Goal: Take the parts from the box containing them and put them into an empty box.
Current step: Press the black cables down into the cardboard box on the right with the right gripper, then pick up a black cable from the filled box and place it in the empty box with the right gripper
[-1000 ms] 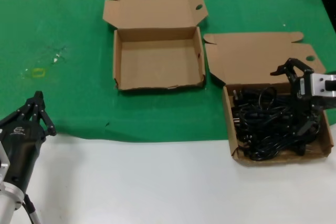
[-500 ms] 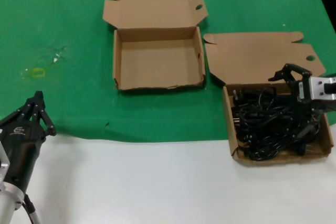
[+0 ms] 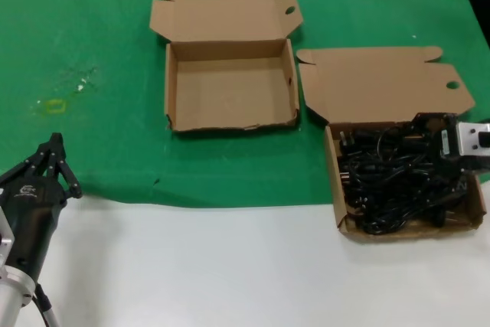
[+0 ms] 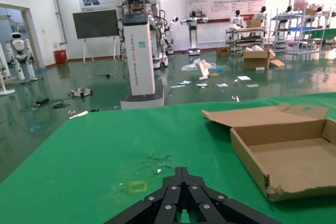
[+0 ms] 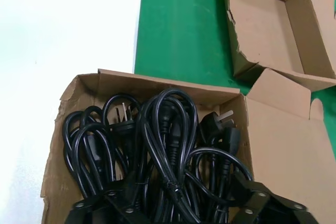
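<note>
Head view: the right claw [image 3: 438,160] sits low among black power cords [image 3: 390,178] filling the box containing them [image 3: 346,222] at the worktop's [image 3: 230,266] right, fingers spread, gripping nothing yet. Limp, light and tangled, the cords look best pinched at a bundled loop. An empty box [image 3: 231,122] waits nearby. Left claw [image 3: 52,160] is parked, closed.

Black grippers on pale metal wrists

The left gripper [image 3: 53,160] has black linked fingers with silver screws and a white logo; the right gripper [image 3: 438,149] joins a silver-white wrist block.
</note>
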### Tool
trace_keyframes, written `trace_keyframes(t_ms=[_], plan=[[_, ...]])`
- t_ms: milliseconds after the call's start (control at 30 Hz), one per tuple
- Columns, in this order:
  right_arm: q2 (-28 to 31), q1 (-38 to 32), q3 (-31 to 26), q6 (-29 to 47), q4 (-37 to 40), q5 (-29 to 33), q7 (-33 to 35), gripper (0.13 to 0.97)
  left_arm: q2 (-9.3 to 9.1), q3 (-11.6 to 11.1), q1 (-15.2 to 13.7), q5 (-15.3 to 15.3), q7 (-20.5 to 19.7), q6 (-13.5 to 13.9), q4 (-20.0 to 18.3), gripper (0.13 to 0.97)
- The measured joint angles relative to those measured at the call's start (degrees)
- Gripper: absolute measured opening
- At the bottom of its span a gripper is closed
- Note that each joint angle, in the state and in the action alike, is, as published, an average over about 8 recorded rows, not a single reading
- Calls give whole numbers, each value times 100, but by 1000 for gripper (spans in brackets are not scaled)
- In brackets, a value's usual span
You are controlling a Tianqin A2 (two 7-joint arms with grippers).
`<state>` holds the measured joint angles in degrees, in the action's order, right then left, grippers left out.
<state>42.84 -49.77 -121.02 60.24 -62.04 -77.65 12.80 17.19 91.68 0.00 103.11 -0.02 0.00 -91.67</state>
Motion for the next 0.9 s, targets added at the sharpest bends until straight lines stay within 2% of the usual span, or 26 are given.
trace_keyframes(t_ms=[133,400,533,800,900], plan=[[8,32,18,1,-14,27,-12,692,0,0,0,0,0,0,0,144],[15,63,46,0,-26,78,-30,472,0,0,0,0,0,0,0,144],[27,85,57,5,-52,101,-50,472,0,0,0,0,0,0,0,144],[77,142,80,28,-151,140,-126,301,0,0,0,0,0,0,0,144],[110,148,95,54,-215,152,-182,280,0,0,0,0,0,0,0,144]])
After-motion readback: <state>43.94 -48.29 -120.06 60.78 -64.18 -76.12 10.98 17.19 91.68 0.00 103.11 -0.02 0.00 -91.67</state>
